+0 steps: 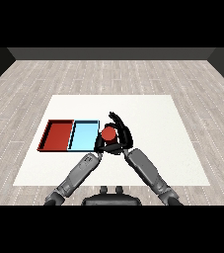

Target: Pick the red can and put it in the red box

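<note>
Spreading across the middle of the frame, the white table (pixel 148 148) carries everything else. Left of centre lie the two trays side by side, touching along one edge: the red tray (pixel 46 136) farther left, the light blue tray (pixel 74 137) to its right. Both look bare inside; I see nothing lying in either.

Two grey forearms rise from the lower corners and meet just right of the blue tray. The right hand (pixel 123 136) is at the red can's right side, fingers opening away from it; the can sits at frame centre, just beside the blue tray's right edge. Whether the can rests on the table or is lifted clear I cannot tell. The left hand (pixel 100 144) is tucked against the can's lower left side; its fingers are hidden in the dark cluster, so their state cannot be told.

As a judgement, the main risk is distance: the red tray is the farther one, and the can must cross the whole blue tray to reach it. Releasing early would land it in the wrong tray. The right hand, crowded close, could also knock the can during the carry.
</note>
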